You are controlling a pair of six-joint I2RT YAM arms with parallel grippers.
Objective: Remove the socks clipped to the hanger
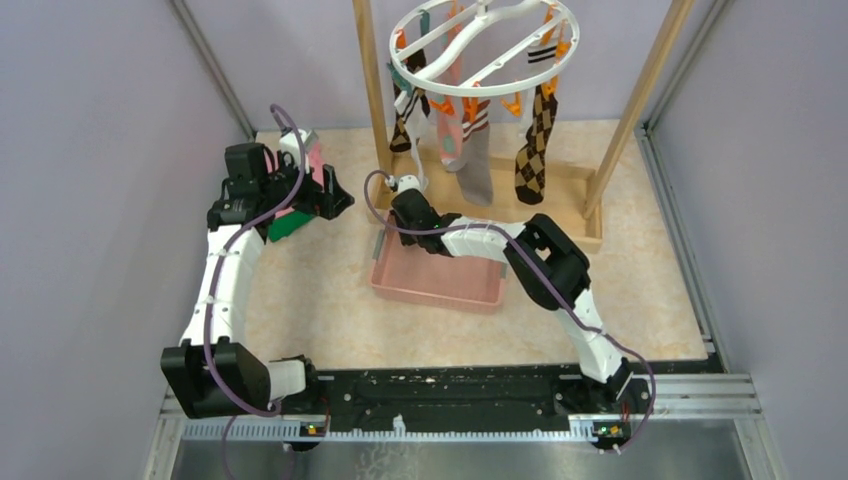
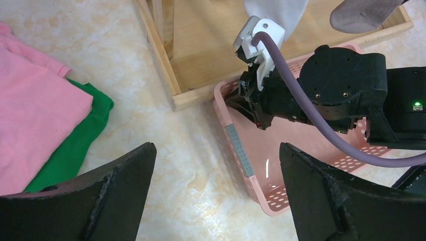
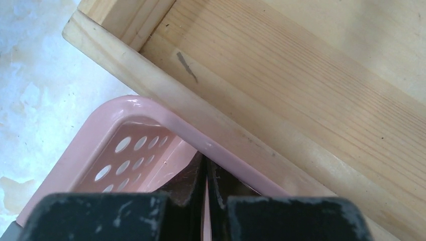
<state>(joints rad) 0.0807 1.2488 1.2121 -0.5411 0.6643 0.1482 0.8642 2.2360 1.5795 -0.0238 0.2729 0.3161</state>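
We count one hanger [image 1: 470, 92], one pink basket [image 1: 430, 292], one wooden frame [image 1: 369, 90], two folded cloths [image 2: 40, 115] (one pink, one green) and two arms. Of the socks [image 1: 535, 150] we make out at least five; those at the back overlap too much to count.

The hanger is a white ring with curved cross bars and orange and teal clips; it hangs inside the frame, above and beyond the basket's far side. Every sock we see is clipped to it and dangles clear of the basket: two dark brown-and-tan argyle ones, a pink one with teal patches [image 1: 453, 140], a grey one [image 1: 478, 170] and a white one with a striped cuff [image 1: 410, 103].

The left arm rises from its base and curves forward to the left of the basket; the left gripper [image 2: 216, 150] hovers over the table [image 2: 166, 165] between the cloths and the basket, facing the basket, its jaws spread wide with nothing between them. The right arm folds its elbow at the basket's right end and reaches across the basket to its far left corner; the right gripper [image 3: 206, 175] sits at the rim there, jaws pressed together; we cannot tell whether it touches the rim.
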